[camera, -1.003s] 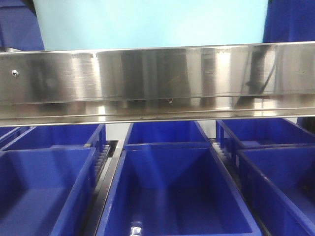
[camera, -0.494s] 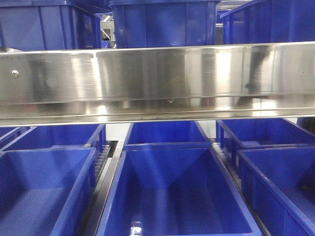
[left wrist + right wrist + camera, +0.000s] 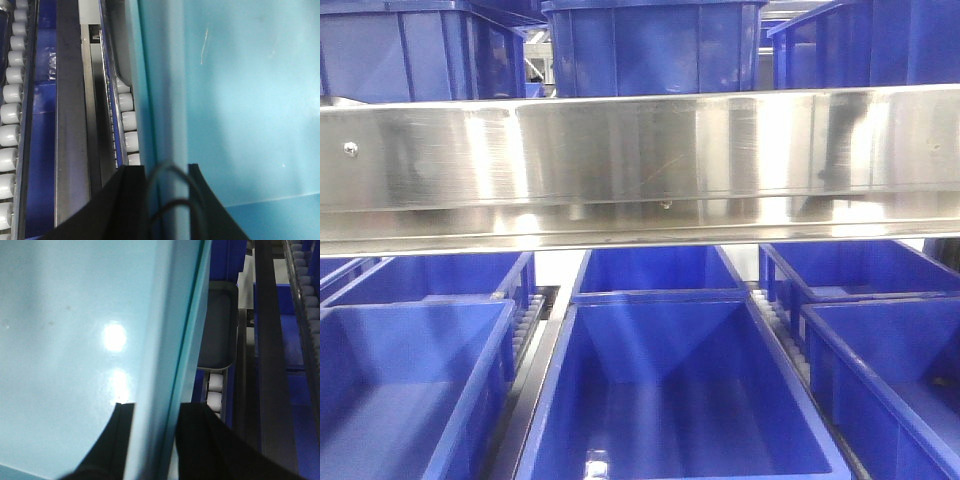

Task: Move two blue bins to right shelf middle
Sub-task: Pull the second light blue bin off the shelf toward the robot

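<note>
A pale light-blue bin [image 3: 240, 100] with smooth walls fills most of the left wrist view. My left gripper [image 3: 167, 172] is shut on its thin left wall, one black finger [image 3: 132, 200] outside and one inside. The same kind of pale bin [image 3: 75, 340] fills the right wrist view. There my right gripper [image 3: 155, 410] is shut on the right wall, its fingers [image 3: 200, 440] straddling the rim. The front view shows neither the pale bin nor the grippers.
A steel shelf beam [image 3: 640, 160] crosses the front view. Dark blue ribbed bins stand above it [image 3: 655, 45] and below it [image 3: 670, 390]. White roller tracks [image 3: 10, 115] [image 3: 215, 390] and a black tray [image 3: 217, 325] run beside the held bin.
Two seconds ago the pale bin filled the top of the front view above the beam. It has since left that view, uncovering the dark blue bins on the upper shelf.
</note>
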You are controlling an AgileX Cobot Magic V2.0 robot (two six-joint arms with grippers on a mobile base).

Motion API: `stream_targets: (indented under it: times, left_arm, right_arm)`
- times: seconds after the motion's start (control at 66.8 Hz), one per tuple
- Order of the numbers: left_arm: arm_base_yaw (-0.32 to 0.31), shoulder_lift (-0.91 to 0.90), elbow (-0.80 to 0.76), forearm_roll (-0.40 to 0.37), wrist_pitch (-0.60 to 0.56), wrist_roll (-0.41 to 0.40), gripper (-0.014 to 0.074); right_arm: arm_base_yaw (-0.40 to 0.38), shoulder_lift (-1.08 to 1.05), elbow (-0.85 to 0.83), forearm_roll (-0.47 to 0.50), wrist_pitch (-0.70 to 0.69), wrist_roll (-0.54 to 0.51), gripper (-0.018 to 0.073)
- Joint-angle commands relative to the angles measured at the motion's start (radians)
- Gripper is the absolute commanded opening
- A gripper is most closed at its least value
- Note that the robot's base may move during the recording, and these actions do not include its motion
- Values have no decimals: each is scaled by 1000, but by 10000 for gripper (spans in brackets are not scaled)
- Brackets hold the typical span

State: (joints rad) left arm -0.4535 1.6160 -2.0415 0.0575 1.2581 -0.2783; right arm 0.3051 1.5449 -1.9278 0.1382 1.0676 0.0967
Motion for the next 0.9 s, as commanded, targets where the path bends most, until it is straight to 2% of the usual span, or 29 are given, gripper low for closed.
stream_targets:
  times: [0.0, 0.883]
  left_arm:
    - [-1, -23, -16, -1, -52, 14, -111]
    - [-1, -23, -16, -1, -52, 14, -111]
  right_arm:
    - [-2, -17, -20, -19, -83, 0, -154]
    - [-2, -17, -20, -19, -89, 0, -154]
